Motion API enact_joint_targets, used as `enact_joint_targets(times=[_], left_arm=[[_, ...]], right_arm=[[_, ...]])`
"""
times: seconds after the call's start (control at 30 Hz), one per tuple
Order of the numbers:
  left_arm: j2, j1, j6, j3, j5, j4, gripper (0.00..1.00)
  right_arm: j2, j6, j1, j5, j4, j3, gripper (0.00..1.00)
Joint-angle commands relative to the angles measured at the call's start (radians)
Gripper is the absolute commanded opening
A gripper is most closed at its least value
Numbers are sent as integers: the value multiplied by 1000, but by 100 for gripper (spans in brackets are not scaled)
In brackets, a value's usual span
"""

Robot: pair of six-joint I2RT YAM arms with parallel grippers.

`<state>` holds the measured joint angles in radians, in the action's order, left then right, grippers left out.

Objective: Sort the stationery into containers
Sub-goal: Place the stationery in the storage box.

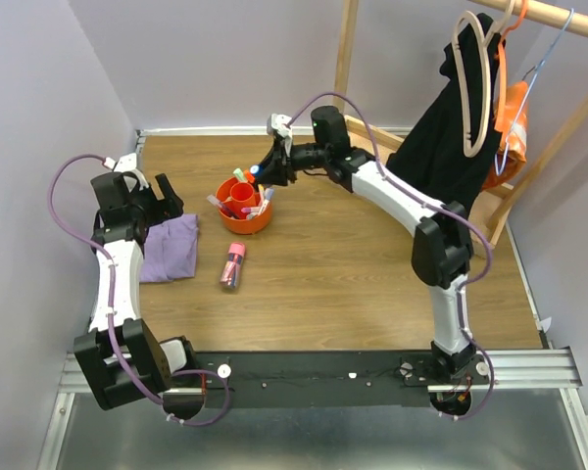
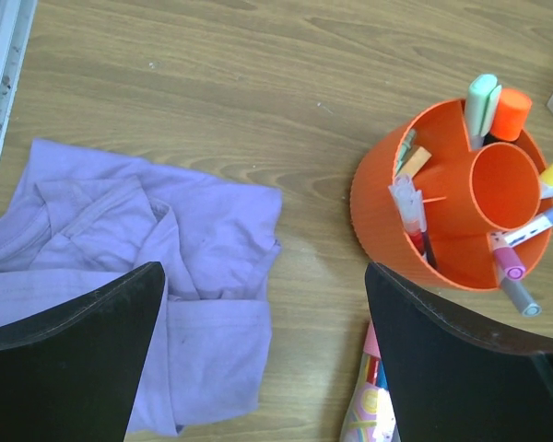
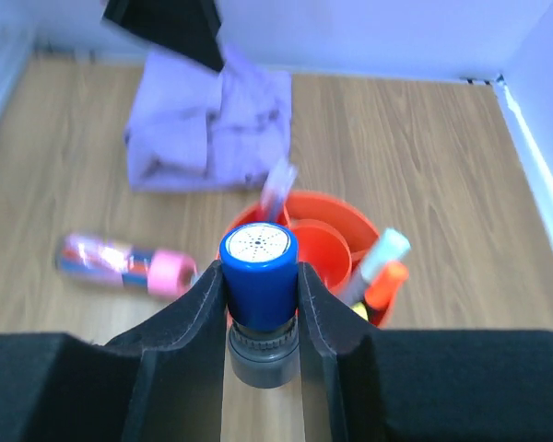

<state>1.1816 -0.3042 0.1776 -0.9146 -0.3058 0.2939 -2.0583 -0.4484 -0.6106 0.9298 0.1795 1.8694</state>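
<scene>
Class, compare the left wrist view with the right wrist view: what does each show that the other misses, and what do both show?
Only the left wrist view: both jaws of the left gripper, wide apart and empty, and the compartments of the orange tub from above. Only the right wrist view: the right gripper shut on the blue cylinder. Both: the tub holding pens, the purple cloth, and the pink-capped tube lying on the table, cut off in the left wrist view.

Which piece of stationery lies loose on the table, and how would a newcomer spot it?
Find the round orange tub in the back left part of the wooden table. Just nearside of it, right of the folded purple cloth, lies a clear tube. Unlike the pens and markers standing in the tub, it lies flat alone and has a pink cap.
</scene>
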Motion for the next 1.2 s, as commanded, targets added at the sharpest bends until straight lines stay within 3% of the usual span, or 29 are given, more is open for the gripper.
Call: enact_joint_targets(times=[0.0,0.5,1.17], left_arm=[[6,-21,52,-41,-44,25,99],[-28,-32,10,6,-65,114,99],[-82,-47,0,28,-53,168,99]], right_arm=[[-132,546,-26,20,-508,31,1],[-473,697,-95,-137,-612,411,1],[-562,585,-117,-261,-578,340,4]])
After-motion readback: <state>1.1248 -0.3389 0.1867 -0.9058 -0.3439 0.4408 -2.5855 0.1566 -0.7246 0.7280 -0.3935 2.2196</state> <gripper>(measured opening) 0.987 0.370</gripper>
